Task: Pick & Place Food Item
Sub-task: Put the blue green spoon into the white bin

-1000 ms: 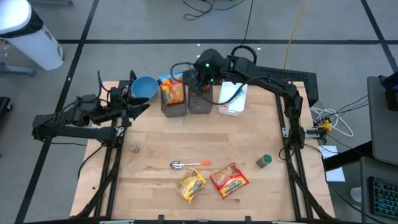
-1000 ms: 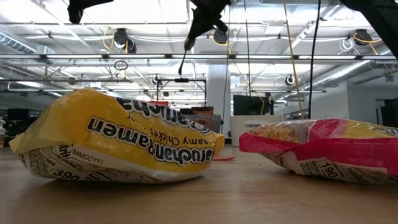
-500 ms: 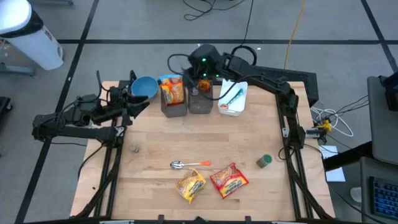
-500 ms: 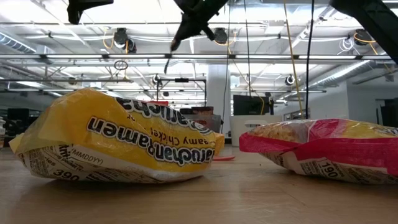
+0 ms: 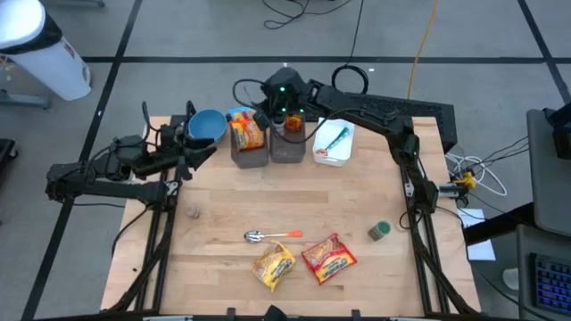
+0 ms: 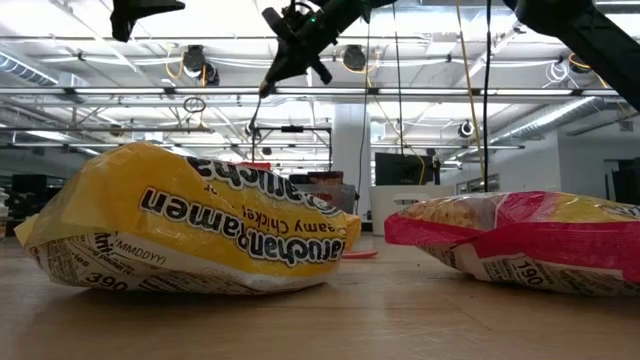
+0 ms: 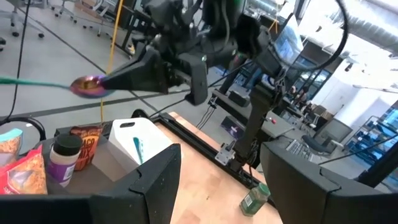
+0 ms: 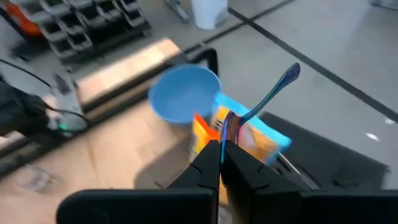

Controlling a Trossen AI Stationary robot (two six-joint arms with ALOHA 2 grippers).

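My right gripper (image 5: pixel 265 113) is up over the bins at the table's far edge, shut on a spoon (image 8: pixel 264 99) with a teal handle and a purple bowl; the spoon also shows in the left wrist view (image 7: pixel 87 85). Its handle points past the far side of the blue bowl (image 5: pixel 207 125). A yellow ramen packet (image 5: pixel 274 265) and a red ramen packet (image 5: pixel 328 257) lie flat near the table's front edge. My left gripper (image 7: pixel 221 186) is open and empty at the far left, beside the blue bowl. My right gripper pinches the spoon's bowl end (image 7: pixel 93 85) between its two fingers (image 8: pixel 211 155). The handle (image 8: pixel 283 79) sticks out beyond the fingertips toward the table's left. The spoon is lifted clear of the bins and the table.
Two dark bins stand at the far edge, one with an orange packet (image 5: pixel 248 134), one with a jar (image 5: pixel 290 125). Next to them is a white container (image 5: pixel 335 143) holding a teal utensil. An orange-handled spoon (image 5: pixel 272 235), a green jar (image 5: pixel 379 231) and a small object (image 5: pixel 192 212) lie on the table.
My right gripper has gone toward the table's left along the far edge, from over the jar bin to over the packet bin, carrying the spoon. It has tipped from pointing steeply down to slanting toward the left.
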